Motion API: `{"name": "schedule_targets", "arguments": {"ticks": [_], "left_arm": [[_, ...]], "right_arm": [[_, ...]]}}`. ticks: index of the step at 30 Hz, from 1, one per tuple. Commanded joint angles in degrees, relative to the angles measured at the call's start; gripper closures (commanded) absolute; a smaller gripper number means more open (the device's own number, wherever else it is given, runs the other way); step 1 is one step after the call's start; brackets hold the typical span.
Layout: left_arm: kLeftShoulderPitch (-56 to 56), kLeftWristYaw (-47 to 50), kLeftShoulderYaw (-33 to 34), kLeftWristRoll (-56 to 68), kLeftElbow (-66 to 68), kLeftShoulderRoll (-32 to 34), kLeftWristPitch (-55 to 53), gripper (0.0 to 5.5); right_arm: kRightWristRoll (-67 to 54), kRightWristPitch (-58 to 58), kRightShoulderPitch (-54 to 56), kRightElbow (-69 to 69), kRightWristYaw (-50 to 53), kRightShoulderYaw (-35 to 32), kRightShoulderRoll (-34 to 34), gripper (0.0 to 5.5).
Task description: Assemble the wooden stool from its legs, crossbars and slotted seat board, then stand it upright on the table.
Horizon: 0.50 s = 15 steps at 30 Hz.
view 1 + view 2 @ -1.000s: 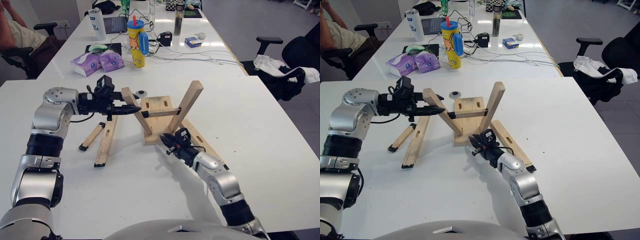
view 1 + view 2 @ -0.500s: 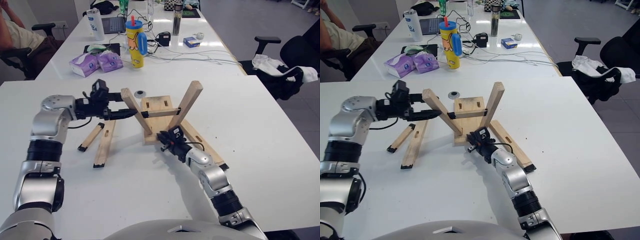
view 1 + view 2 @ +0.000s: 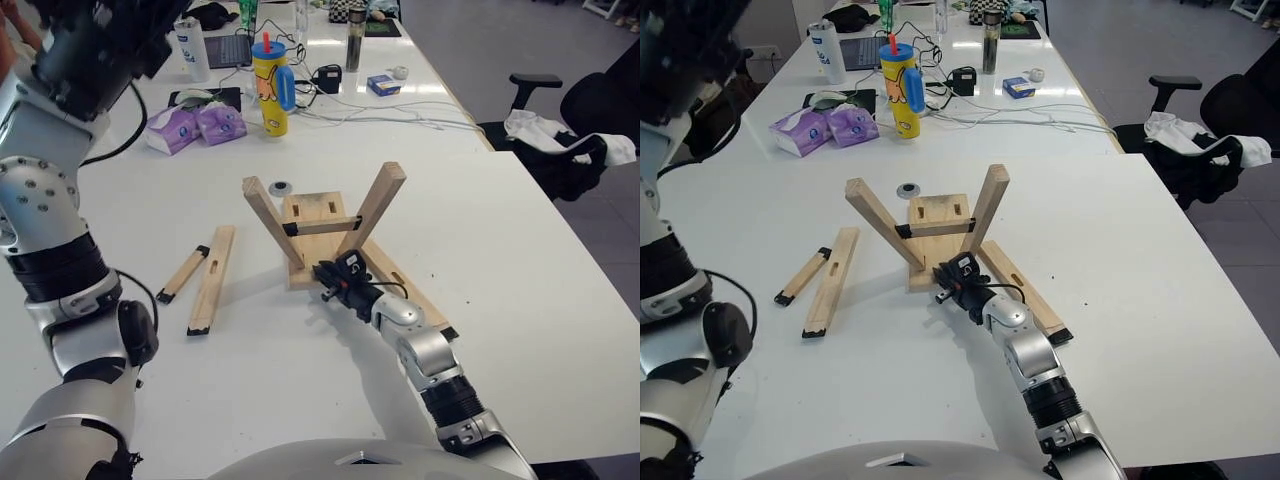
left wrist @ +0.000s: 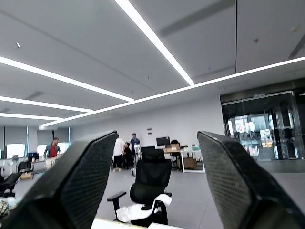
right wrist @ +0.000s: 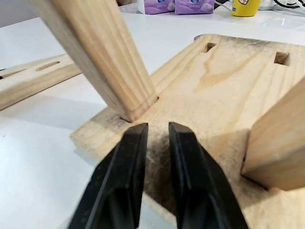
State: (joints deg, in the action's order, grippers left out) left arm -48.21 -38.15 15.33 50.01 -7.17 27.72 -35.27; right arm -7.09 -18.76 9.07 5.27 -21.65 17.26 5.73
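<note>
Right wrist view — right claw (image 5: 157, 125) barely parted over seat board (image 5: 228, 81).

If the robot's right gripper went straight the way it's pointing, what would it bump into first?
Most likely the seat board. The right gripper points at its flat wood, right next to where the leg sits in its slot. The tips look very near the board, though I can't tell if they touch it.

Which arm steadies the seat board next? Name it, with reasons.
Right, likely. The right tool sits at the seat board, by an inserted leg; the left tool is up high, open, well off the table.
</note>
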Motion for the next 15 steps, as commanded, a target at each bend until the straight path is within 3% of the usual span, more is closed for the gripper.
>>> {"name": "schedule_targets", "arguments": {"ticks": [1,4,6,13,15], "left_arm": [[20.0,3.4,-23.5,-19.1,6.7,0.5,-2.6,2.34],[27.2,6.2,-28.7,-26.1,8.6,-0.2,0.5,2.34],[23.5,6.7,-26.8,-25.5,7.6,-1.8,3.4,2.34],[1.5,13.5,-5.2,-12.3,2.1,-5.3,9.8,2.34],[-1.2,15.3,-2.0,-8.6,-1.0,-5.6,8.9,2.34]], "right_arm": [[2.6,-4.2,-2.5,5.7,0.6,1.5,0.7,4.7],[3.4,-5.0,-1.5,7.8,0.3,2.6,0.8,4.7],[3.6,-4.9,-1.2,8.8,0.6,2.9,0.7,4.7],[3.7,-4.4,-0.8,10.3,0.5,2.3,0.3,4.7],[3.8,-4.4,-0.8,10.5,0.6,2.2,0.3,4.7]]}}
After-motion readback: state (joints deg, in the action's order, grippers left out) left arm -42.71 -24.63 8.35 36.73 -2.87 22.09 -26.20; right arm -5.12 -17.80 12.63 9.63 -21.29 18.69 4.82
